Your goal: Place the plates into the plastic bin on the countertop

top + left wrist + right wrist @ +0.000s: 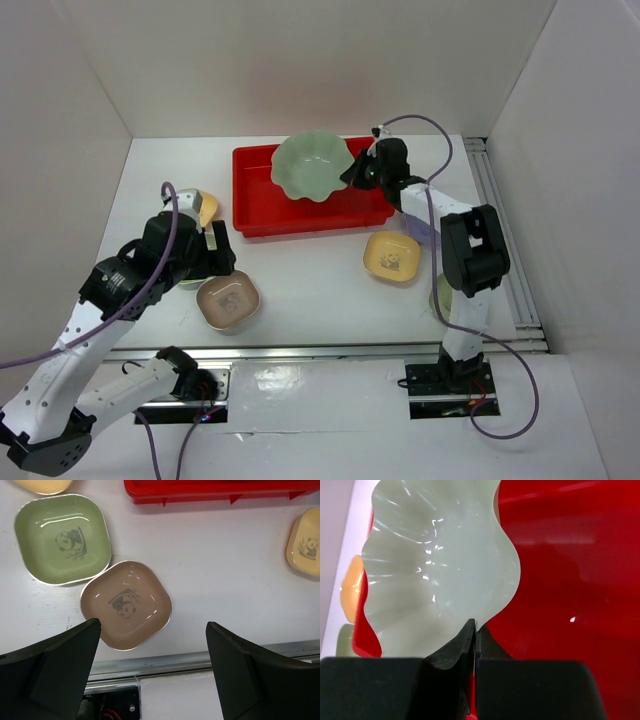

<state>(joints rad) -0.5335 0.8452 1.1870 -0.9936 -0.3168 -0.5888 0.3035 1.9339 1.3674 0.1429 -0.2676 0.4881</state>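
My right gripper [352, 172] is shut on the rim of the large pale green scalloped dish [312, 163] and holds it tilted over the red plastic bin [262, 208]. The right wrist view shows the fingers [457, 647] pinching the dish's edge [440, 570] above the bin's floor [570, 580]. My left gripper [218, 262] is open and empty above the near side of the countertop. Its jaws stand wide apart in the left wrist view [152, 630], just in front of the pink panda dish [126, 605]. A light green panda dish [62, 539] lies beside the pink one.
A yellow panda dish [391, 256] lies on the white countertop in front of the bin's right end. Another yellow dish [207, 208] lies left of the bin. A metal rail [200, 657] runs along the near table edge. White walls stand round the table.
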